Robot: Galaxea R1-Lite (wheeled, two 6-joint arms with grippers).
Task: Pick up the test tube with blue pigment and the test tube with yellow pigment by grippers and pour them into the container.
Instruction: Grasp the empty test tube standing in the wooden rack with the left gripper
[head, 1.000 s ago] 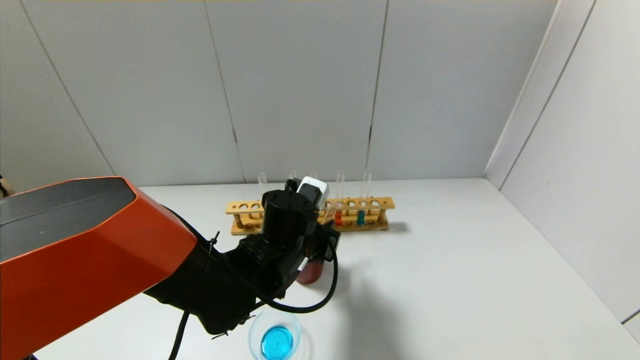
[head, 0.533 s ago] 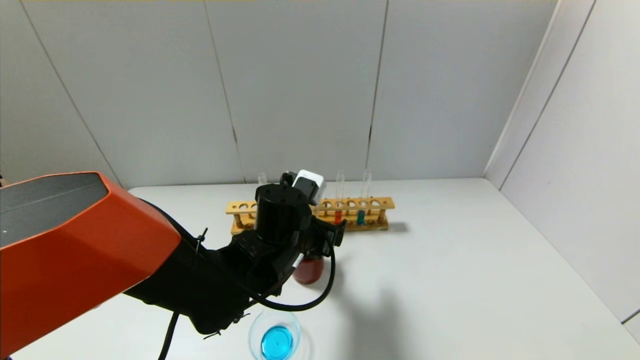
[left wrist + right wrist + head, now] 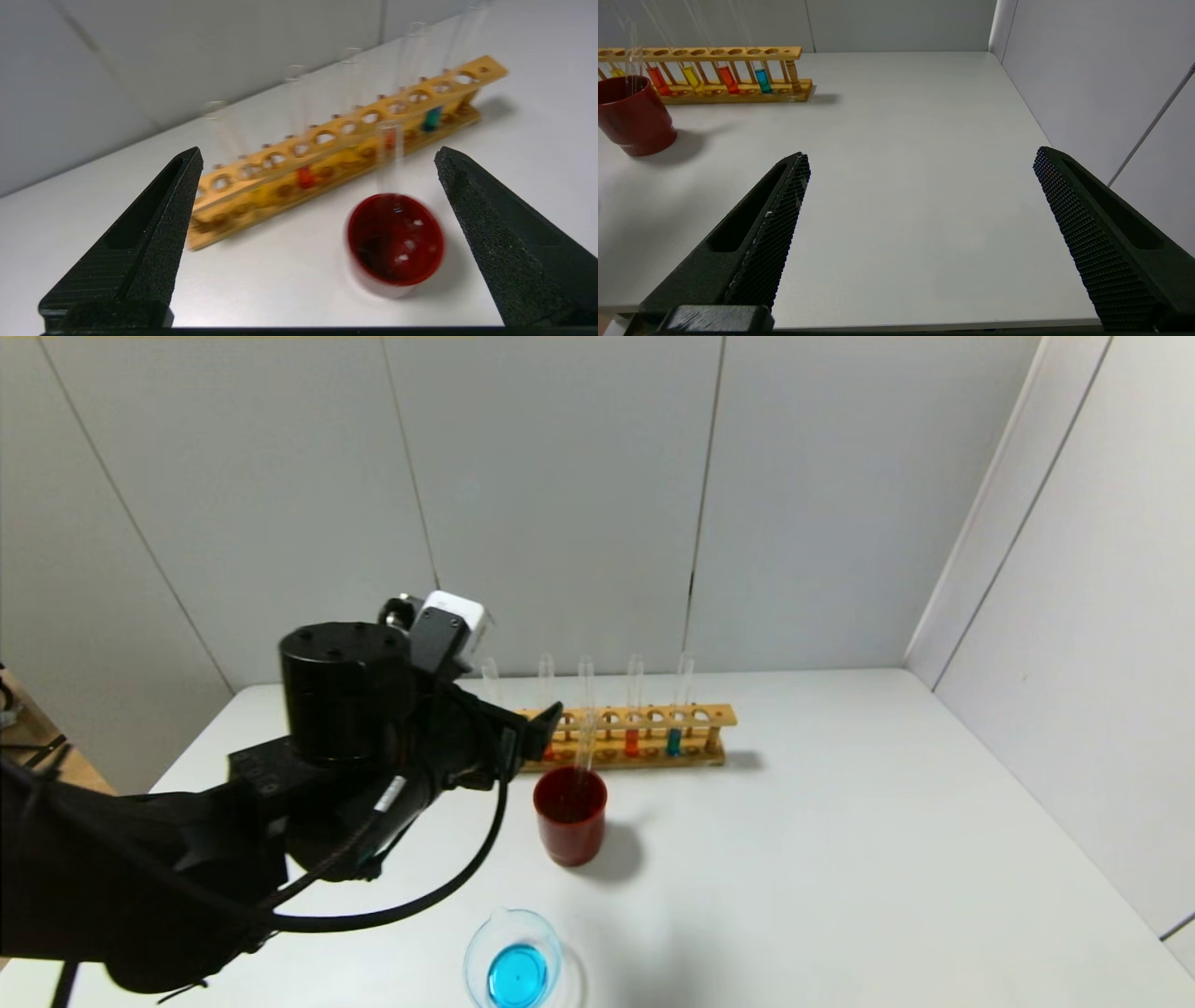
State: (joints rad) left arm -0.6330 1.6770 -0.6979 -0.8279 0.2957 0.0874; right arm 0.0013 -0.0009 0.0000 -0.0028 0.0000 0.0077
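Both grippers are hanging open-jawed over the counter (image 3: 840, 859), holding nothing.

Nearest the robot, the container (image 3: 514, 959) is sitting with blue liquid pooled in it. Beyond it, an empty tube (image 3: 584, 747) is standing in the red cup (image 3: 569, 815), beside the left gripper (image 3: 317, 182), whose jaws are spread wide. The right gripper (image 3: 920, 186) is hovering wide open over bare counter. Farthest back, the wooden rack (image 3: 644, 739) is holding the test tube with blue pigment (image 3: 673, 739) and the test tube with yellow pigment (image 3: 692, 78).

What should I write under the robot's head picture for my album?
Open left gripper near a red cup holding an empty tube.
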